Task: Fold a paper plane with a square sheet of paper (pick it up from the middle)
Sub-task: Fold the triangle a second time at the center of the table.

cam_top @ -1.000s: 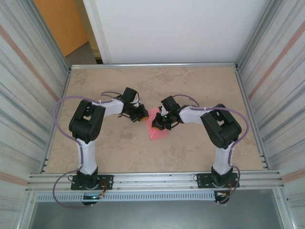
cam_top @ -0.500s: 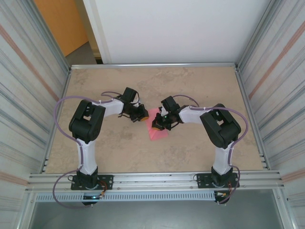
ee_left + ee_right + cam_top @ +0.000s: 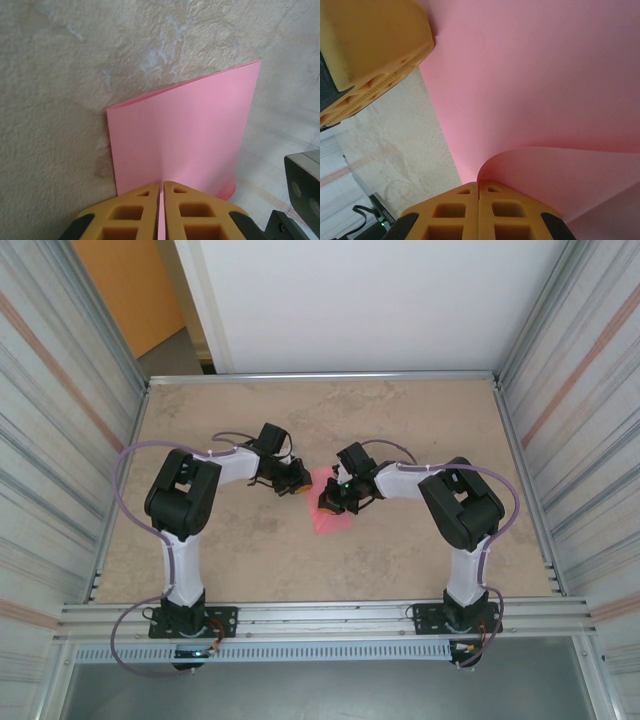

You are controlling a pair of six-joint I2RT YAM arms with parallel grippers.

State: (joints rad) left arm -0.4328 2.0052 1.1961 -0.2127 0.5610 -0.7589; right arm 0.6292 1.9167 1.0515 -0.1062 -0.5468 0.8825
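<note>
Left gripper slightly open at the edge of the square sheet of paper, right gripper pinched shut on its curled flap, mid tabletop between my arms — I judge an early fold, nose and wings not yet made.

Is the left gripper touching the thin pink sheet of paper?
Touching. The left wrist view shows the left gripper slightly open on the thin pink sheet of paper, a pink sliver running down between its orange fingers.
</note>
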